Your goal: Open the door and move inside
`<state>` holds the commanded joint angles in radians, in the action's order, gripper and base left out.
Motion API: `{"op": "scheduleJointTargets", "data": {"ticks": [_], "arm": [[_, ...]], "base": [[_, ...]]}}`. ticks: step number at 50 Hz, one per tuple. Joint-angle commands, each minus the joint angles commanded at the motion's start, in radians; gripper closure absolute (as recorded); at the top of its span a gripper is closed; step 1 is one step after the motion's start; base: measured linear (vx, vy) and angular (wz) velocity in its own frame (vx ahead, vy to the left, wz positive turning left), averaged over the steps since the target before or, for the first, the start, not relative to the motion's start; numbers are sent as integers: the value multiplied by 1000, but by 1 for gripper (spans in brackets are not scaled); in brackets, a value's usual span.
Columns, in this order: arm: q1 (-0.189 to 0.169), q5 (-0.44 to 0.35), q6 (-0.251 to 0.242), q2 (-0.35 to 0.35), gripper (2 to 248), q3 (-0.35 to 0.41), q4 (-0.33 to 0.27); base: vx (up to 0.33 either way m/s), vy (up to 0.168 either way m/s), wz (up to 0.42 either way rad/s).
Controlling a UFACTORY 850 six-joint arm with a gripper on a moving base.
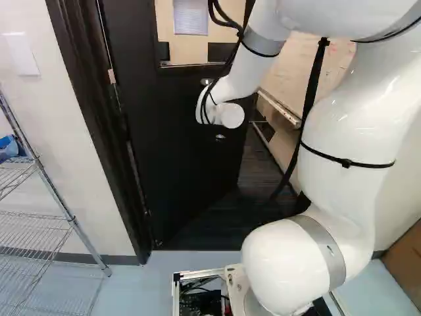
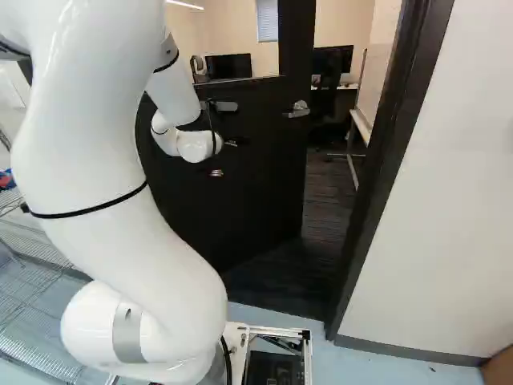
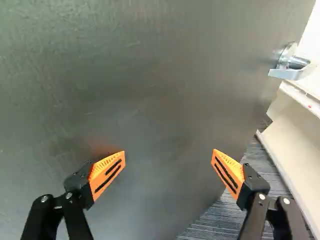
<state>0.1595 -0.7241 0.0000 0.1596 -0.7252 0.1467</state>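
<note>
The black door (image 1: 177,171) stands part-way open into the room, hinged at the left of the left base view. Its window is in the upper half. My gripper (image 2: 229,143) is hard to make out against the dark door in the right base view. In the wrist view the gripper (image 3: 168,156) is open, its orange pads wide apart and nothing between them. The door's flat face (image 3: 150,100) lies ahead of it; contact cannot be told. The lever handle (image 3: 291,66) is near the door's free edge, off to one side of the fingers, also seen as the handle (image 2: 298,110).
The dark door frame (image 2: 389,160) borders the gap beside the door's free edge. Beyond are a dark floor (image 2: 330,188), a whiteboard on a stand and desks with monitors (image 2: 333,60). A wire rack (image 1: 49,171) stands left of the doorway; a brown box (image 1: 404,257) is at the right.
</note>
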Motion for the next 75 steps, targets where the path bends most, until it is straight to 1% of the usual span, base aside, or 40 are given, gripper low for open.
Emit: {"op": "scheduleJointTargets", "data": {"ticks": [41,75], "arm": [[62,0,0,118,3,-134,-61],[108,0,0,218,3,-254,-64]], "base": [[0,0,0],[0,0,0]]}}
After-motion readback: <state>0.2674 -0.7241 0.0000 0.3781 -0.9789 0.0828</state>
